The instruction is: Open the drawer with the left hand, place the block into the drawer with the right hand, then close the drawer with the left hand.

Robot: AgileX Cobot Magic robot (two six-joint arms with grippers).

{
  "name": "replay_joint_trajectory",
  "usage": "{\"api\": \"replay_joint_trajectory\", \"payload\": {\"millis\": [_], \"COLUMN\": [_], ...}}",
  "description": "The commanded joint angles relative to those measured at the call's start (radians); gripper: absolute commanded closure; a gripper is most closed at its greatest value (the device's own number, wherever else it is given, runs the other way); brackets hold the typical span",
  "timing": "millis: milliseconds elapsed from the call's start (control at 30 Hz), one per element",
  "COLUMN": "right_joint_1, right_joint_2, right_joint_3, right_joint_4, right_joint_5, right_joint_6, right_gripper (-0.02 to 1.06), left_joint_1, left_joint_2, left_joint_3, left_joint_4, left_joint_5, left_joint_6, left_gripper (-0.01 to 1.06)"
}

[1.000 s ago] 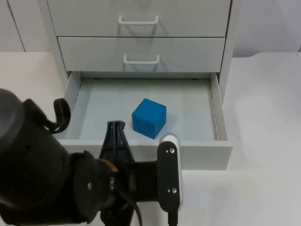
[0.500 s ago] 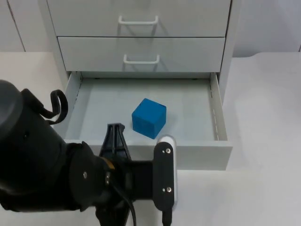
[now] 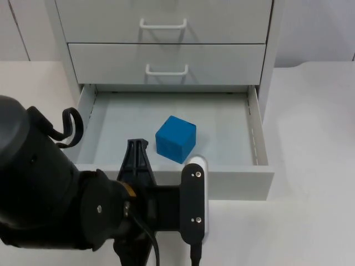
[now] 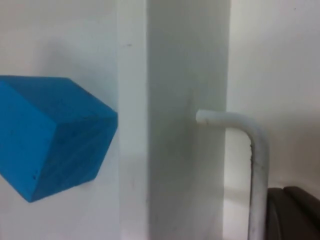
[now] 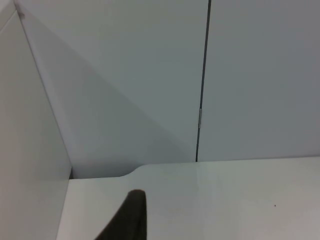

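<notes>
The bottom drawer (image 3: 253, 138) of the white cabinet stands pulled out. A blue block (image 3: 176, 138) rests on the drawer floor near its middle, turned at an angle. My left gripper (image 3: 137, 162) is at the outside of the drawer's front panel (image 3: 238, 182), left of the middle, with the bulky left arm behind it. In the left wrist view the block (image 4: 50, 135) lies past the front panel (image 4: 185, 125), and the white drawer handle (image 4: 254, 150) runs beside my left gripper (image 4: 296, 214). The right gripper (image 5: 131, 217) hangs over bare table beside the cabinet, holding nothing that I can see.
Two shut drawers with white handles (image 3: 166, 70) (image 3: 163, 24) sit above the open one. White table top (image 3: 313, 144) spreads to the right of the cabinet. The grey partition wall (image 5: 250, 80) stands behind the table in the right wrist view.
The left arm has shifted slightly leftward in front of the drawer. Drawer and block have stayed where they were.
</notes>
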Motion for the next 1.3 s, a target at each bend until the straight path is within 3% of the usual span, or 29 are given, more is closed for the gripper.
{"api": "replay_joint_trajectory", "payload": {"millis": [0,133,233,633,767,900,1133,1267], "right_joint_1": [-0.005,-0.005,-0.005,-0.005,-0.005,-0.005,-0.005,-0.005], "right_joint_2": [-0.006,-0.006,-0.006,-0.006,-0.006,-0.006,-0.006,-0.006], "right_joint_3": [0.002,0.002,0.002,0.002,0.002,0.002,0.002,0.002], "right_joint_4": [-0.001,-0.001,-0.001,-0.001,-0.001,-0.001,-0.001,-0.001], "right_joint_5": [-0.015,-0.015,-0.015,-0.013,-0.013,-0.013,-0.017,-0.017], "right_joint_6": [-0.002,-0.002,-0.002,-0.002,-0.002,-0.002,-0.002,-0.002], "right_gripper": [0.02,0.02,0.02,0.02,0.02,0.02,0.02,0.02], "left_joint_1": [0.009,0.009,0.034,0.136,0.170,0.202,0.208,0.208], "left_joint_2": [0.000,0.000,0.006,0.018,0.020,0.029,0.072,0.103], "left_joint_3": [-0.011,-0.018,-0.055,-0.135,-0.158,-0.188,-0.246,-0.289], "left_joint_4": [0.009,0.009,0.027,0.104,0.148,0.172,0.177,0.134], "left_joint_5": [-0.027,-0.091,-0.036,-0.027,0.026,0.026,0.033,-0.036], "left_joint_6": [-0.013,-0.013,0.019,0.041,0.018,0.015,0.011,0.014], "left_gripper": [1.05,1.05,1.05,1.05,1.05,1.05,1.05,1.05]}}
